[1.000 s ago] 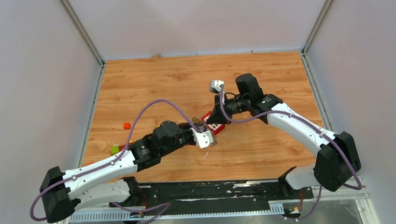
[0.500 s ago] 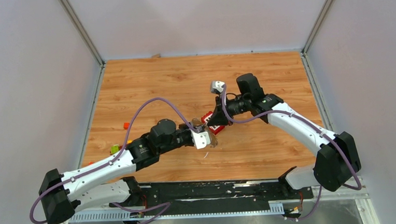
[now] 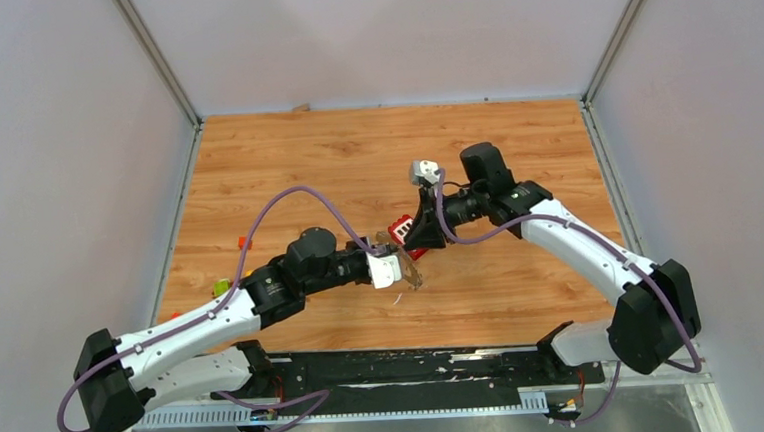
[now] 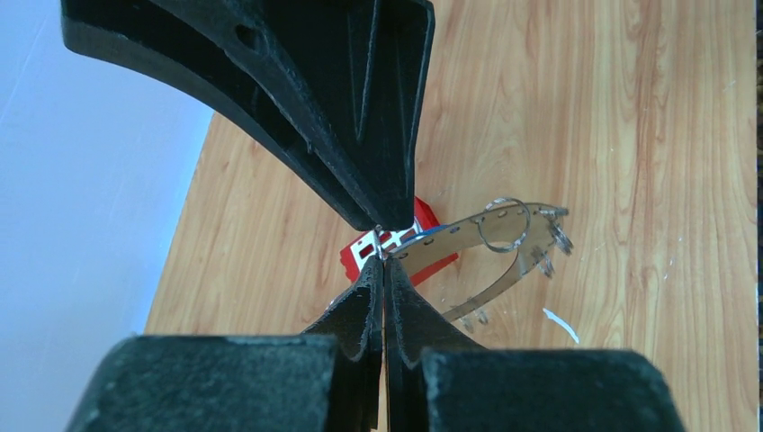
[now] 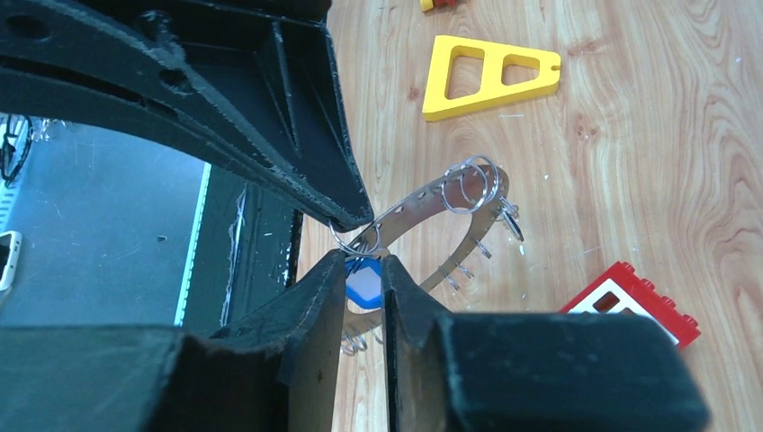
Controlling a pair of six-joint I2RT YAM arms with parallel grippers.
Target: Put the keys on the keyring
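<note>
Spotter: Change at right gripper (image 5: 364, 261) within the last second: pinched flat before, now parted by a crack. Head of blue key (image 5: 363, 284) showing in that gap, nothing more. Cannot tell whether still lightly pinched or merely hanging there.

Logger: Noted. And the other side?

Spotter: No change of grip: left gripper (image 4: 383, 256) clamped fully shut on keyring (image 4: 450, 234), biting the thin band at its near end, nose to nose with the right one. Drifted a touch toward the near side in the overhead view.

Logger: Position of keyring?

Spotter: Raised at the gripped end, above table (image 3: 354, 148), sloping away from red block (image 5: 630, 306) toward the table's near edge. Cannot tell whether touching wood at the far end. Well apart and not involved: yellow frame (image 5: 486, 97).

Logger: Meaning for the job?

Spotter: Reads as a let-go of blue key right at the band. Probably threaded, or about to be left dangling, but unconfirmed: no clear sight of its loop. Worth watching for a drop. No sight of black key in any view.

Logger: Logged as one key possibly on, one yet to find.
</note>
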